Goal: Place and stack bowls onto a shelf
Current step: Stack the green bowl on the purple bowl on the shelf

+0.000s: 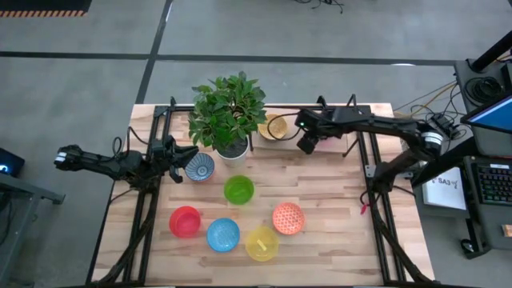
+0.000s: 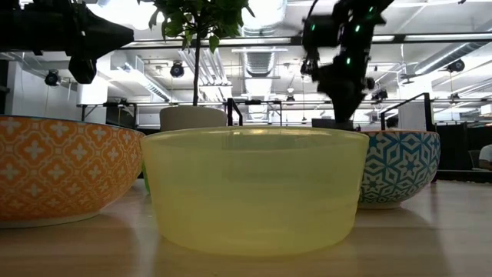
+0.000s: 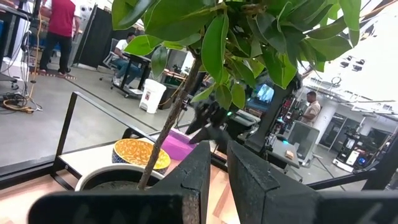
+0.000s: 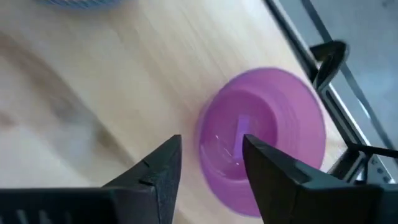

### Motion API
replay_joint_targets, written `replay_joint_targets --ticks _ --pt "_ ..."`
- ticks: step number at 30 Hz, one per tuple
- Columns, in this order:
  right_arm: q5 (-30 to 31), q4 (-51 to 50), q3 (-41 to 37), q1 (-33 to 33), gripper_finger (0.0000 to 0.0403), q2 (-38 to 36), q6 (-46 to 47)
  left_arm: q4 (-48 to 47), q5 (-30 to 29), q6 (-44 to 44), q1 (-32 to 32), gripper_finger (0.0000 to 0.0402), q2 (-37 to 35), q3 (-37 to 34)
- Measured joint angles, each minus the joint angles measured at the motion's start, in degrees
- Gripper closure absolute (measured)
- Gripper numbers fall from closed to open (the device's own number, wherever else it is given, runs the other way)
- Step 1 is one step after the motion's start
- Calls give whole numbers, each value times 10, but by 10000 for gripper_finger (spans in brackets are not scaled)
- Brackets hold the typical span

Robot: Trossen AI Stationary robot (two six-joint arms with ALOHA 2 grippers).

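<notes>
My right gripper (image 1: 308, 142) is open over the shelf (image 3: 93, 155) at the table's far side. In the right wrist view its fingers (image 4: 212, 142) hang above a purple bowl (image 4: 261, 140) without touching it. The bowl stands on its base on the plank, next to the yellow patterned bowl (image 1: 276, 126); both show in the left wrist view (image 3: 180, 146). My left gripper (image 1: 182, 156) is shut and empty beside the blue-white patterned bowl (image 1: 200, 166). Green (image 1: 238, 190), red (image 1: 185, 222), blue (image 1: 223, 234), yellow (image 1: 262, 243) and orange patterned (image 1: 288, 218) bowls stand on the tabletop.
A potted plant (image 1: 228, 112) in a white pot stands between the two grippers at the far middle. Thin black posts (image 4: 326, 59) frame the shelf close to the purple bowl. Black frame rails run along the table's left (image 1: 148, 200) and right (image 1: 376, 200) sides.
</notes>
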Motion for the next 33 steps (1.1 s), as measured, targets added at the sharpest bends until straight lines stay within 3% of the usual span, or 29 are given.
replay_joint_targets --ticks 7,14,22,33 --pt "-115 69 -1 98 239 -81 2 0 0 1 0 364 0 0" --pt "-127 163 -1 246 239 -83 5 0 0 17 0 364 0 0" --pt "-126 247 34 338 239 8 -85 6 0 45 0 364 -1 0" --pt "-127 249 166 344 239 204 -226 5 0 45 0 364 -1 0"
